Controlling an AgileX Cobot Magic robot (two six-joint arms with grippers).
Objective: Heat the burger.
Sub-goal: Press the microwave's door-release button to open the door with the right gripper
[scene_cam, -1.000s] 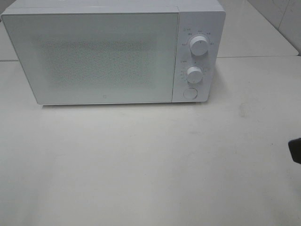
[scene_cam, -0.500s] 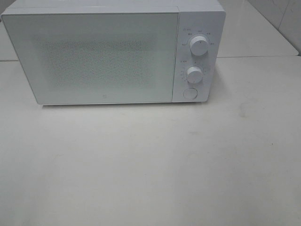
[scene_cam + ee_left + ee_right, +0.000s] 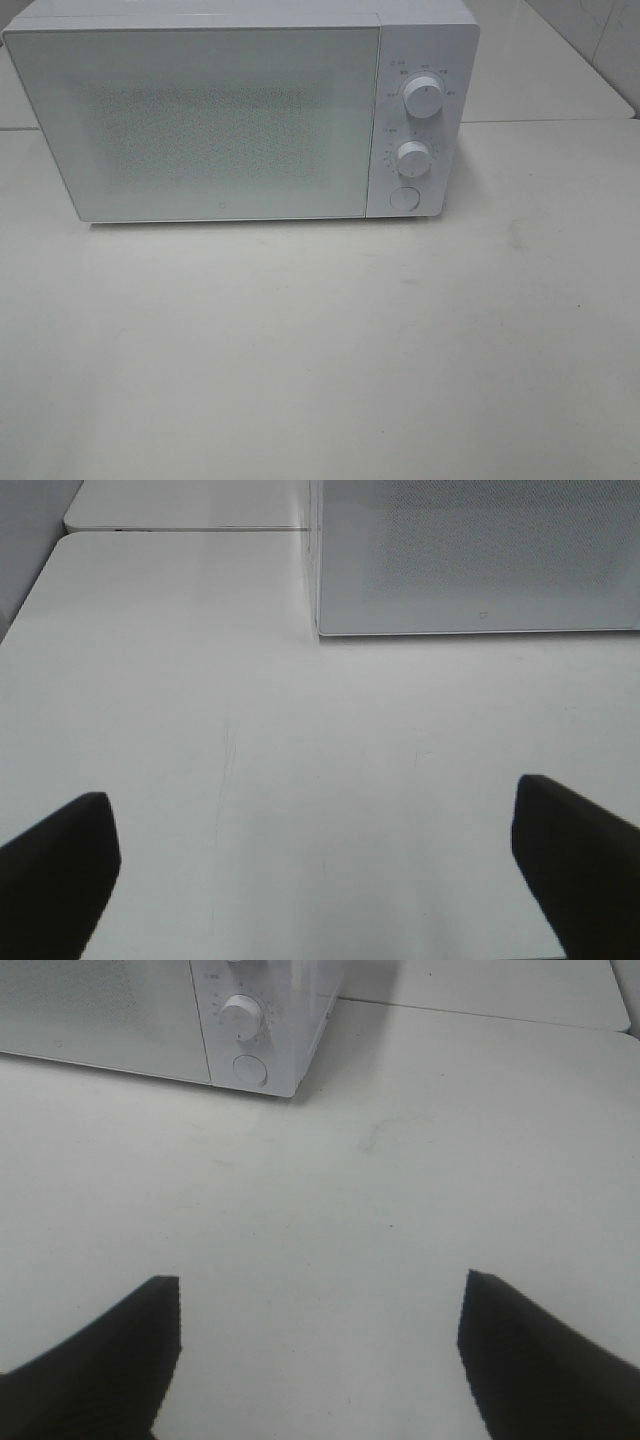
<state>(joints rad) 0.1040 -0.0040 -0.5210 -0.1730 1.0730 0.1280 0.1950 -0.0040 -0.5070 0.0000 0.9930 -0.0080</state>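
The burger is out of view in every frame. A white microwave [image 3: 240, 110] stands at the back of the table with its door shut; its frosted door [image 3: 480, 555] and its two dials [image 3: 424, 98] show. Neither arm appears in the high view. My left gripper [image 3: 315, 855] is open over bare table in front of the microwave's door, nothing between its dark fingers [image 3: 60, 865]. My right gripper [image 3: 320, 1345] is also open and empty, over bare table near the microwave's control panel [image 3: 245, 1030].
The white table [image 3: 320, 350] stretches in front of the microwave. A seam to a second table top [image 3: 540, 121] runs behind and to the right. A round button [image 3: 403, 198] sits under the dials.
A dark piece of the right arm at the high view's right edge has withdrawn out of the picture. The microwave has not moved.
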